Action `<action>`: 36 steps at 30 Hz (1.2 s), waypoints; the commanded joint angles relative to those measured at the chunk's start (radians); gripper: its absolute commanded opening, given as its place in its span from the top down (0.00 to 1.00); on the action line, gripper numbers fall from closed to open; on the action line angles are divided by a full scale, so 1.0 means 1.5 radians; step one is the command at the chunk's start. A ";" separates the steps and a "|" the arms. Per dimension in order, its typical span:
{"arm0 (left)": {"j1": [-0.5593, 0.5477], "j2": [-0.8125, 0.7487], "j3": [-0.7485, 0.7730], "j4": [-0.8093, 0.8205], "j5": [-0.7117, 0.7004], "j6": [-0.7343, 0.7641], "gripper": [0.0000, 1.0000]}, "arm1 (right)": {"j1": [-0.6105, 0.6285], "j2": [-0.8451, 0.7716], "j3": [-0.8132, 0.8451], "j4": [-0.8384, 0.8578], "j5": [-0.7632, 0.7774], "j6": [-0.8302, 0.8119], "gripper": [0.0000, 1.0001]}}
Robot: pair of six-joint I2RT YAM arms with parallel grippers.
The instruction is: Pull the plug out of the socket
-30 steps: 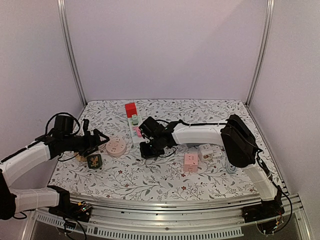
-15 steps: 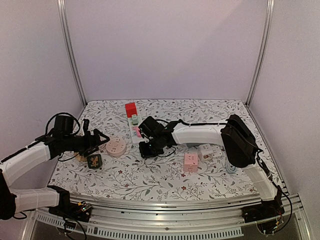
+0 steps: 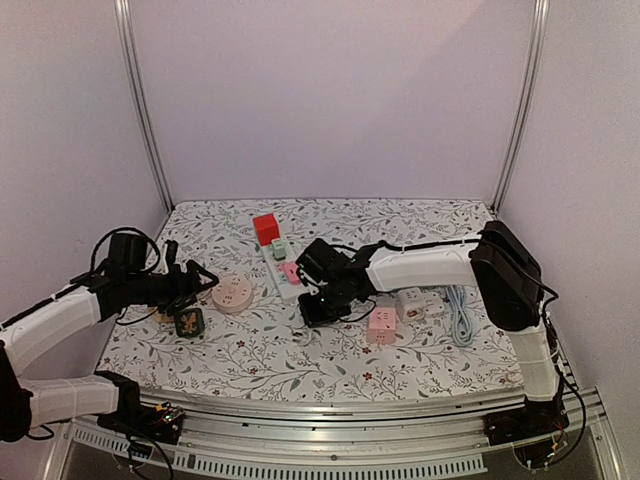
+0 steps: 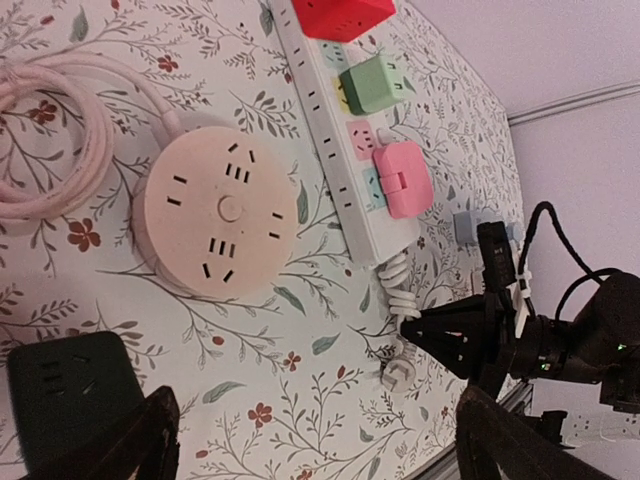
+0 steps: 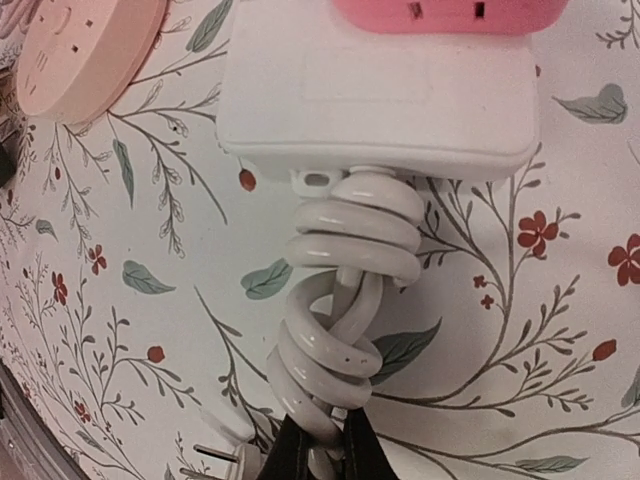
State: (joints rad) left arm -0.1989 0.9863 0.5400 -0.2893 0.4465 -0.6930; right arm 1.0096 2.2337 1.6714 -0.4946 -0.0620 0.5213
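"Down at the near end of the power strip (image 5: 380, 100), the right gripper (image 5: 318, 452) is pinched nearly closed on the coiled cord (image 5: 345, 300) — the wrist view makes that plain. Is it on a plug, though?"

"No. It has only the white cord, just below where the cord leaves the strip's end. The nearest plug in a socket is the pink plug (image 4: 400, 178), seated in the strip just past that end, so it lies straight ahead of the fingers, further from the robot."

"And which way does the strip run?"

"Its long axis runs from the gripper away across the table, slanting a little to the left. Going outward along it you meet pink first, then the green plug (image 4: 375, 85), then the red plug (image 4: 340, 15) at the far end. All three sit in their sockets. I can't tell from the task which one is meant, but pink is closest to the right arm."

"What about the left gripper (image 4: 320, 435)?"

"Spread wide, holding nothing, over the left side of the table by the round socket (image 4: 220, 215). That socket lies just beside the strip, yet the left fingers are farther from the pink plug than the right ones are. My guess — and it's only that — is the right arm would need to release the cord and reach forward along the strip, or hold it steady while the left comes across."
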 commanded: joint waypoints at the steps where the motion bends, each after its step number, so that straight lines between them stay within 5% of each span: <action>1: -0.011 -0.018 -0.002 -0.001 -0.016 -0.008 0.06 | 0.004 -0.080 -0.082 -0.030 -0.004 -0.023 1.00; 22: -0.189 0.012 0.036 0.001 -0.169 -0.087 0.06 | 0.017 -0.347 -0.418 -0.069 -0.053 -0.062 1.00; 36: -0.303 0.118 0.100 0.042 -0.237 -0.114 0.07 | 0.018 -0.447 -0.510 -0.073 -0.036 -0.033 1.00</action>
State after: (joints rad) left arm -0.6231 1.1362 0.6518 -0.2573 0.1230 -0.8551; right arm 1.0317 1.6020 0.9169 -0.5835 -0.1349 0.4500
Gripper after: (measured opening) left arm 0.926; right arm 0.077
